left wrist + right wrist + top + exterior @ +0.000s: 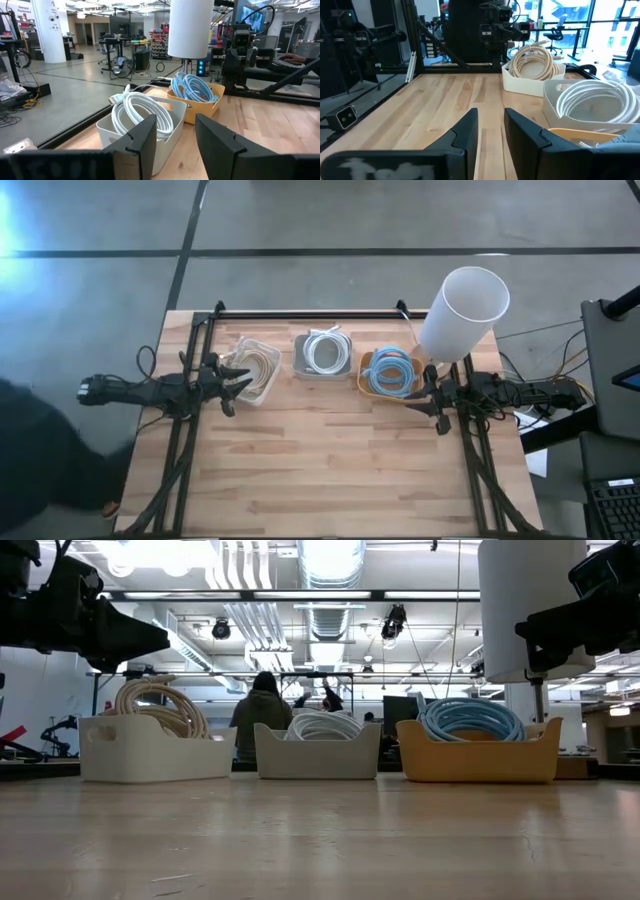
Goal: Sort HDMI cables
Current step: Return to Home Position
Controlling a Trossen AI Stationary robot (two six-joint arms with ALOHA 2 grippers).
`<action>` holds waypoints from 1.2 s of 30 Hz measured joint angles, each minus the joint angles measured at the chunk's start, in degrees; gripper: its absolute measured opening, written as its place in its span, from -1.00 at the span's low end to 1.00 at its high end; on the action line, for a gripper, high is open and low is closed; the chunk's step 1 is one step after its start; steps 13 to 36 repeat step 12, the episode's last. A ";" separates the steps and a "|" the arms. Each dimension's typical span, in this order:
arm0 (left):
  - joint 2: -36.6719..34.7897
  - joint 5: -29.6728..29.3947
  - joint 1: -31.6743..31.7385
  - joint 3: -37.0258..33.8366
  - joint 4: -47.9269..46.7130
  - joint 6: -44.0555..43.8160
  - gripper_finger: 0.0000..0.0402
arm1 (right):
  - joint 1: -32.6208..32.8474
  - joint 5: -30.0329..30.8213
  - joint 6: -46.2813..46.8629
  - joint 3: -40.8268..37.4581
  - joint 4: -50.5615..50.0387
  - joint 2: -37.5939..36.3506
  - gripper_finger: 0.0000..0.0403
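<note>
Table (330,470): pale matt wood planks; orange bin (478,765), right of centre, smooth plastic; blue HDMI cables (470,718) slightly glossy.

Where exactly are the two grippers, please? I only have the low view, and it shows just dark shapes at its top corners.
Observer: From above, the left gripper is by the white bin of beige cables, and the right gripper is by the orange bin of blue cables.
Operator: Thank you. Is either one holding a cable?
Observer: No. Each wrist view shows that arm's fingers apart with nothing between them.
Operator: And is that white column on my right solid?
Observer: It seems not. The high view shows a white cylinder that looks hollow and open at the top.
</note>
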 joint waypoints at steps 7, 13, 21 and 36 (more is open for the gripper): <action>0.02 -0.01 0.00 0.00 -0.01 0.00 -0.30 | 0.00 0.00 0.02 0.00 0.00 0.00 -0.56; 0.01 0.00 0.00 0.00 0.00 -0.01 -0.30 | 0.00 0.00 0.00 0.00 0.00 0.00 -0.61; 0.01 0.00 0.00 0.00 0.00 -0.01 -0.30 | 0.00 0.00 0.00 0.00 0.00 0.00 -0.61; 0.01 0.00 0.00 0.00 0.00 -0.01 -0.30 | 0.00 0.00 0.00 0.00 0.00 0.00 -0.61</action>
